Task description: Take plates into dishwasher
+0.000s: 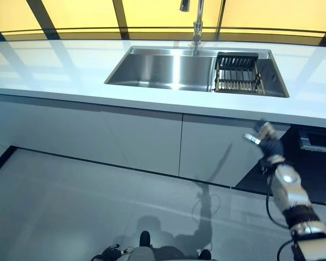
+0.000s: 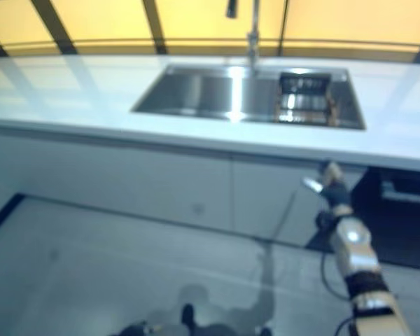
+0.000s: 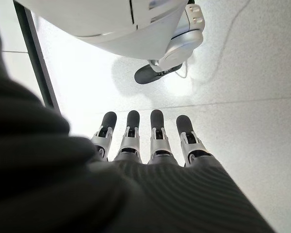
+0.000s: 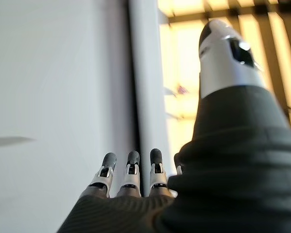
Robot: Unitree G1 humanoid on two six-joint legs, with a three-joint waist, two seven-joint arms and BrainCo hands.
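right hand (image 1: 264, 138) is up in front of the pale cabinet doors (image 1: 152, 136), just below the white bench (image 1: 60, 70) edge, fingers (image 4: 131, 170) straight and relaxed with nothing in them. left hand (image 3: 150, 145) hangs low over the floor (image 1: 70, 201), fingers straight too, holding nothing. steel sink (image 1: 168, 68) is set in the bench, with a dark dish rack (image 1: 237, 73) in its right end. no plates that i can make out. the dark dishwasher front (image 1: 315, 157) sits just right of the raised hand.

A stainless steel sink (image 1: 163, 70) sat in the white countertop (image 1: 54, 70), a black dish rack (image 1: 236, 73) inside it beneath a chrome tap (image 1: 197, 22).
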